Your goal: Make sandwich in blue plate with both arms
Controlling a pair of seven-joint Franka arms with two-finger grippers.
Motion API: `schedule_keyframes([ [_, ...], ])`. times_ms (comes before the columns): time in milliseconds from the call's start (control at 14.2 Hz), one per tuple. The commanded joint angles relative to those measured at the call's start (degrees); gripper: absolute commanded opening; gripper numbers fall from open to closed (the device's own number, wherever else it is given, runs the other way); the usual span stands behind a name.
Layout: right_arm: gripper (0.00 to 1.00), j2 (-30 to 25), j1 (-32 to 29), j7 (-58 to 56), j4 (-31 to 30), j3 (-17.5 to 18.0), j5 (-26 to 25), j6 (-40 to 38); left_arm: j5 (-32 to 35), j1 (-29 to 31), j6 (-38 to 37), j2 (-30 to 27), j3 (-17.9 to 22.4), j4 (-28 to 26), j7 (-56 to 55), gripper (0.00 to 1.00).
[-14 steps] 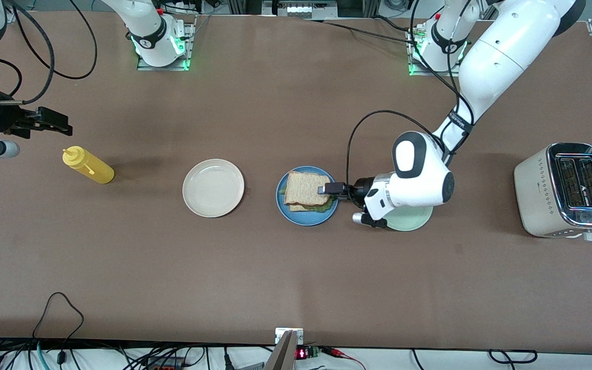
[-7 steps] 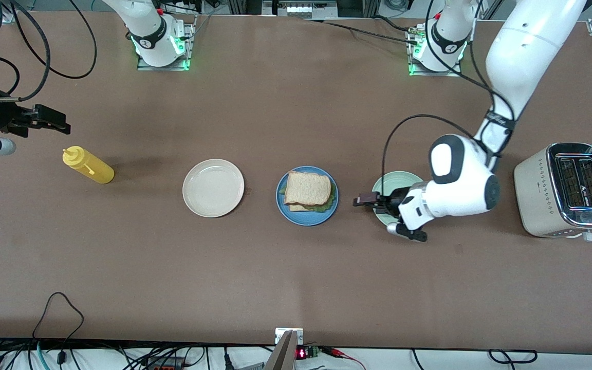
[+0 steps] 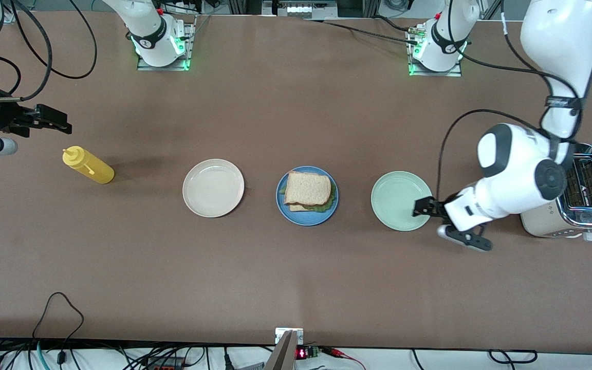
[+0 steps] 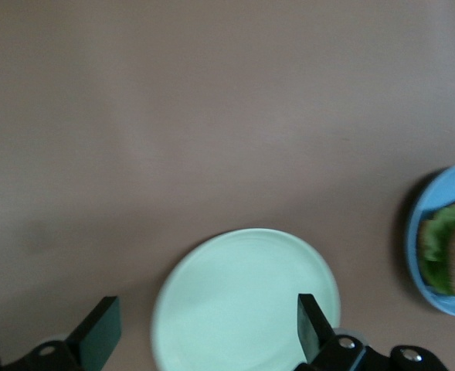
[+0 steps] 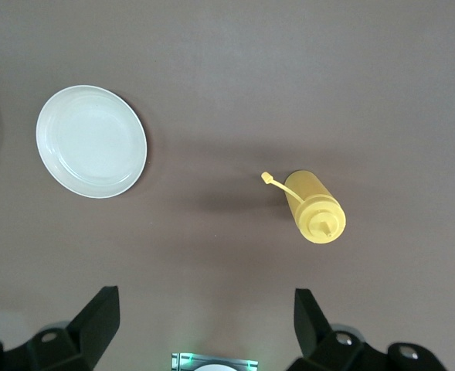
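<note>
The sandwich (image 3: 306, 191), two bread slices with green lettuce between, lies on the blue plate (image 3: 288, 211) at mid-table. It also shows in the left wrist view (image 4: 453, 253) on the blue plate (image 4: 415, 232). My left gripper (image 3: 421, 208) is open and empty, over the edge of the mint-green plate (image 3: 396, 198) on the toaster's side. In the left wrist view the left gripper (image 4: 206, 336) has its fingers spread over that plate (image 4: 242, 297). My right gripper (image 3: 58, 123) waits open and empty over the table at the right arm's end, and it shows open in its wrist view (image 5: 204, 321).
A cream-white plate (image 3: 213, 187) lies beside the blue plate toward the right arm's end, also in the right wrist view (image 5: 92, 141). A yellow squeeze bottle (image 3: 88, 165) lies near the right gripper. A toaster (image 3: 568, 192) stands at the left arm's end.
My left gripper has drawn back from the sandwich's edge, across the mint-green plate toward the toaster, leaving the sandwich on the blue plate. The right arm has barely moved.
</note>
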Motion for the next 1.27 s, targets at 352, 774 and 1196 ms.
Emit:
schedule_keyframes([
  [352, 1.00, -1.46, -0.74, 0.59, -1.13, 1.07, -0.81, -0.24, 2.54, -6.59, -16.33, -16.56, 16.23, 0.14, -2.78, 1.00],
  [774, 1.00, -1.55, -0.22, 0.59, -1.21, 1.16, -0.90, 0.02, 5.17, -5.89, -26.21, -23.26, 16.24, 0.14, -7.19, 1.00],
  [1196, 1.00, -1.37, -0.22, 1.56, -1.21, 1.07, -0.99, 3.44, 5.52, 0.09, -29.72, -26.77, 8.94, -1.78, -10.70, 1.00],
])
